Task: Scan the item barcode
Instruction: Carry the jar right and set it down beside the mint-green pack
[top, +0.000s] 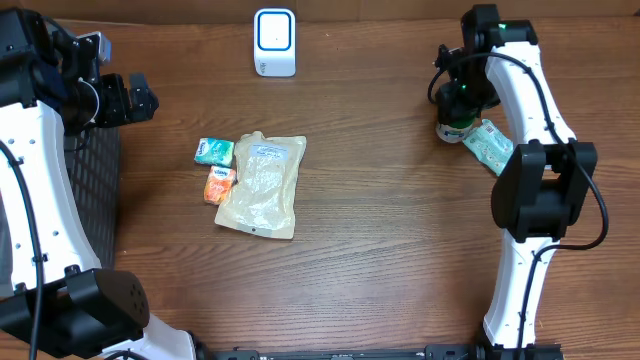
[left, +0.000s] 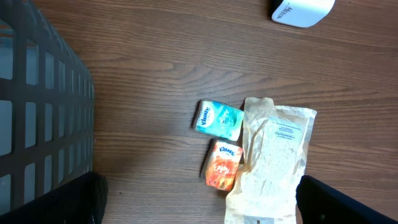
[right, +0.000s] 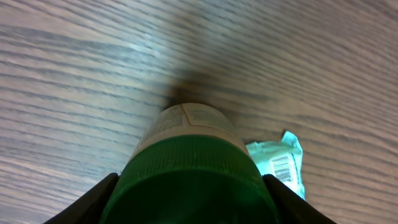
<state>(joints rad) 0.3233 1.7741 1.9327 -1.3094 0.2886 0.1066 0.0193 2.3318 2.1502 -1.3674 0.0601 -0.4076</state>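
A small bottle with a wide green cap and a pale label stands at the far right of the table. My right gripper is shut on it, its dark fingers pressed to both sides of the cap, so the right gripper is filled by the cap. The white scanner stands at the back centre, its corner also seen in the left wrist view as the scanner. My left gripper hangs open and empty at the far left; the left gripper looks down on the packets.
A teal tissue pack, an orange pack and a clear pouch lie left of centre. A teal barcoded packet lies beside the bottle. A dark mesh basket stands at the left edge.
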